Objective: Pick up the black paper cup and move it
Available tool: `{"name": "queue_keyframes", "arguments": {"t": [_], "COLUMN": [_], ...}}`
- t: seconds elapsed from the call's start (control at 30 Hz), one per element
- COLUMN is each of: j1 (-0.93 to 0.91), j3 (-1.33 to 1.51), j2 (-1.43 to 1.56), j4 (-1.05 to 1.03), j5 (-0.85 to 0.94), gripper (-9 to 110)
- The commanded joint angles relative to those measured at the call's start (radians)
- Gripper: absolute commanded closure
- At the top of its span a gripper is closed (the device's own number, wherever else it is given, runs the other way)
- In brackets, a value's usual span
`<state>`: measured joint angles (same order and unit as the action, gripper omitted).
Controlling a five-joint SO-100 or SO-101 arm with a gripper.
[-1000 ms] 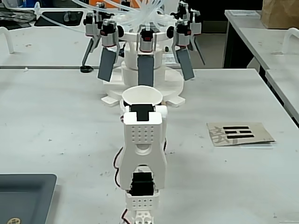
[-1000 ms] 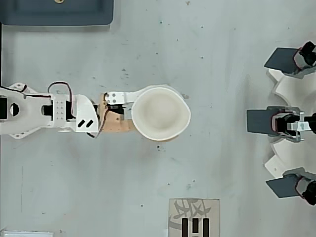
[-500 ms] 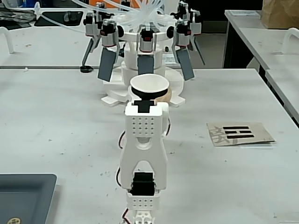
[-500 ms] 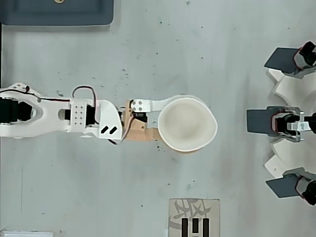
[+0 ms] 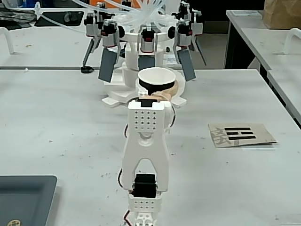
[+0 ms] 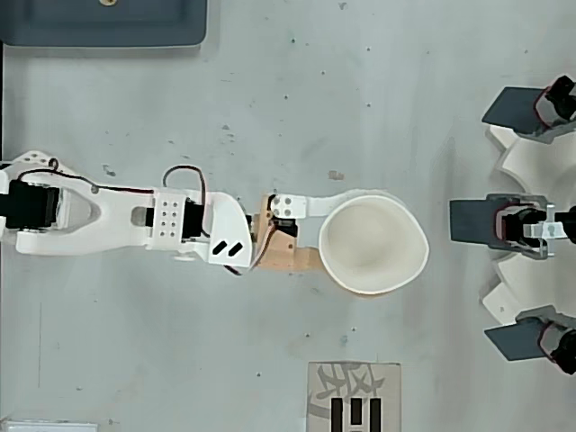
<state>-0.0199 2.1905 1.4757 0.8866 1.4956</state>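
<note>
Fixed view: the white arm (image 5: 145,155) reaches away from me across the table (image 5: 56,127). At its far end the black paper cup (image 5: 157,81) sits upright, white rim up, black band showing below the rim. It appears lifted off the table, though the arm hides its base. Just behind it stands a white fixture (image 5: 141,77) carrying grey paddles (image 5: 108,65). The cup's rim overlaps the fixture's front from this angle. The tool itself is mostly hidden behind the wrist block. A printed card (image 5: 241,134) lies on the table to the right.

Overhead view: the arm (image 6: 135,220) stretches from the left edge toward the right. The tool (image 6: 328,238) is clamped on the cup (image 6: 373,243): a white finger (image 6: 301,206) lies along one side and a tan finger (image 6: 292,258) along the other, and the rim is squeezed a little out of round. The cup sits near the middle paddle (image 6: 472,221), with bare table between them. A dark tray (image 6: 103,22) sits at the top left.

Judgement: the carry step is in hand, pick-up done. The next move calls for holding the cup level, stopping short of the paddles, lowering it squarely, then parting the fingers.
</note>
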Motion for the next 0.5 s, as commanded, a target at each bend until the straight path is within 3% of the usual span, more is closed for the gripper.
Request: {"name": "queue_keyframes", "arguments": {"t": [0.0, 0.47], "j1": [-0.006, 0.021], "j3": [-0.094, -0.169], "j2": [0.008, -0.023], "j4": [-0.02, -0.067], "j5": [-0.008, -0.008], "gripper": [92, 92]}}
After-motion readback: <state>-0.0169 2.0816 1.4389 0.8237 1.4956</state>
